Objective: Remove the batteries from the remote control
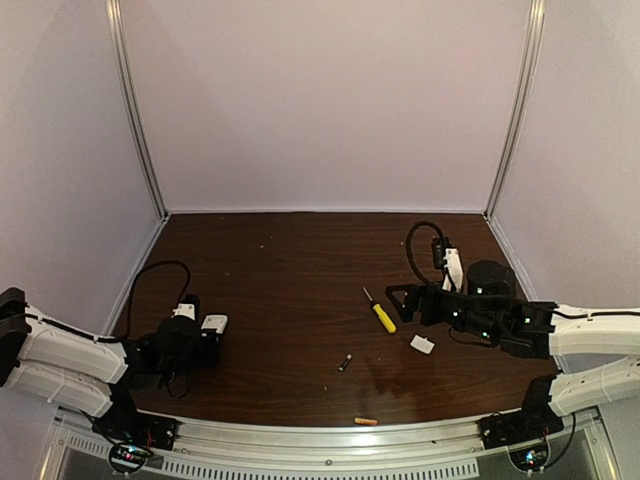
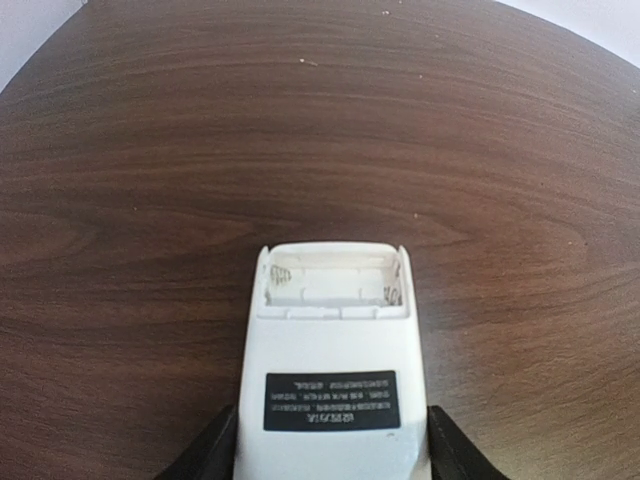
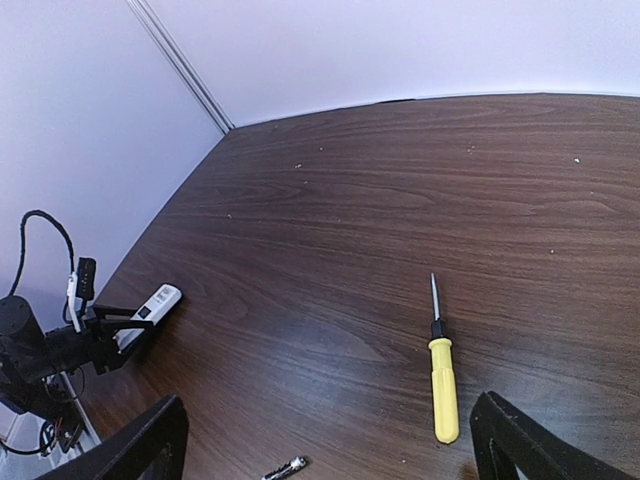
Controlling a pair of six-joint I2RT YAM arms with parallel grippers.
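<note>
Far left of the counter (image 1: 290,260): the left fingers (image 2: 215,455) are clamped on the remote (image 2: 335,360), one on each long side, down by the end with the black label (image 2: 332,400). The plain white back faces up. The battery bay (image 2: 330,285) at the other end, the one sticking out past the fingers, is uncovered and has nothing in it.

Moving right, both batteries are loose on the counter, well away from either set of fingers. The dark battery (image 1: 345,362) lies around the middle. The orange battery (image 1: 366,421) is a bit further right, right at the near edge.

Next is a yellow-handled screwdriver (image 1: 380,312), tip pointing toward the back wall. It's just in front of the right fingers (image 3: 150,450), and from the wrist camera it sits in the space ahead between them, nearer the right one. Those fingers are spread wide with nothing in them.

A small white chip (image 1: 422,345) lies on the counter beside the right arm, on its near side. The remote is all the way across the counter from the right fingers.
</note>
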